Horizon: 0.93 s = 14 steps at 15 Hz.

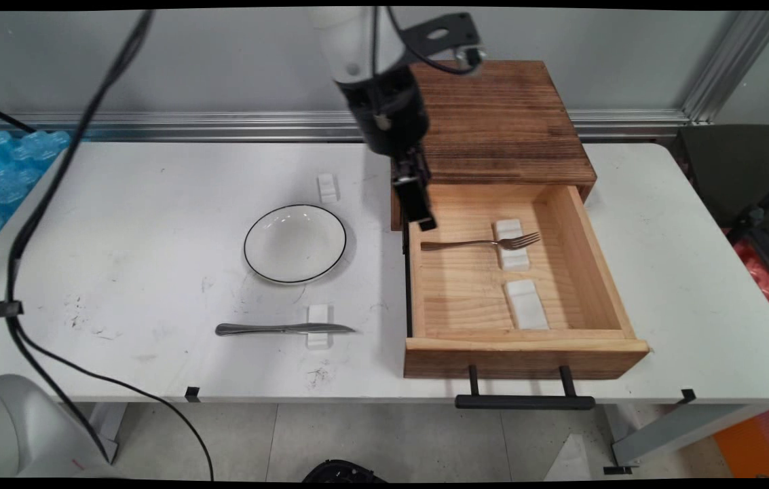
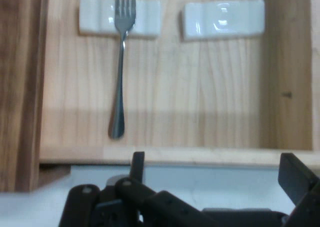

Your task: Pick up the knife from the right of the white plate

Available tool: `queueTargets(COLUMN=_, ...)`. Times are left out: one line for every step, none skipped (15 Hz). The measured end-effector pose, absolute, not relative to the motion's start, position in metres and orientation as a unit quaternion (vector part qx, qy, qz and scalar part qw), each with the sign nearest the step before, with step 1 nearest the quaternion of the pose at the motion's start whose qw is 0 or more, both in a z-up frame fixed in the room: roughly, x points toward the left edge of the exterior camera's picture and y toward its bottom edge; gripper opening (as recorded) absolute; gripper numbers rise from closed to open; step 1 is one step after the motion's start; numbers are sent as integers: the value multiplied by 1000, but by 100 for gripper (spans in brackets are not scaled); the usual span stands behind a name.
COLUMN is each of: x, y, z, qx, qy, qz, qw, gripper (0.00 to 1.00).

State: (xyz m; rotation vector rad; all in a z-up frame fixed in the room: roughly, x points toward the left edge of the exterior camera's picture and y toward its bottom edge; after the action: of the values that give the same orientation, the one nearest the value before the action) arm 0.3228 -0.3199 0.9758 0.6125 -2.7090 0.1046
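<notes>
Fork (image 1: 479, 242) lies in the open drawer (image 1: 594, 272) right of centre, tines propped on a white rest (image 1: 512, 252); end effector (image 2: 215, 169) hovers fingers apart, empty, above the drawer's left wall.

Hand cam is looking into a light wooden drawer (image 2: 200, 112) with a fork (image 2: 120, 67) lying in it, tines resting on a white rest (image 2: 102, 17). A second white rest (image 2: 222, 18) sits just beside that one, bare. The gripper (image 2: 215, 169) is spread wide, hanging over the drawer's edge, holding nothing.

one fork (image 1: 480, 242), one knife (image 1: 284, 329), one plate (image 1: 294, 243), four white rests (image 1: 512, 244), one drawer (image 1: 523, 350)
</notes>
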Motion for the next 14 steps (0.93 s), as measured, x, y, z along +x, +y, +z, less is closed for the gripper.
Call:
queueTargets(x=332, y=-311, z=981, qx=221, qy=-958, qz=36, qw=178, gripper=100)
queueTargets(x=342, y=-302, z=985, qx=223, qy=-958, qz=35, qw=175, gripper=100)
queueTargets(x=349, y=-295, z=989, qx=225, qy=-958, qz=34, qw=173, gripper=100)
queueTargets(x=355, y=-289, z=991, qx=227, qy=-958, qz=33, qw=172, gripper=100)
queueTargets(x=363, y=-282, z=994, qx=230, qy=-958, qz=31, qw=169, gripper=100)
queueTargets(x=372, y=-273, z=998, qx=234, qy=-958, qz=30, qw=166, gripper=100)
queueTargets(x=381, y=-265, z=1000, qx=237, qy=-957, qz=28, qw=162, gripper=100)
queueTargets(x=390, y=-258, z=1003, qx=240, qy=-957, qz=27, qw=160, gripper=100)
queueTargets(x=397, y=-252, z=1004, qx=243, qy=-957, qz=26, qw=158, gripper=100)
queueTargets(x=404, y=-246, z=1006, qx=247, qy=-956, qz=26, qw=156, gripper=100)
queueTargets(x=410, y=-241, z=1007, qx=249, qy=-956, qz=26, qw=154, gripper=100)
queueTargets(x=414, y=-238, z=1008, qx=252, qy=-955, qz=26, qw=153, gripper=100)
queueTargets(x=418, y=-235, z=1009, qx=254, qy=-955, qz=26, qw=152, gripper=100)
queueTargets(x=423, y=-231, z=1009, qx=257, qy=-954, qz=26, qw=152, gripper=100)
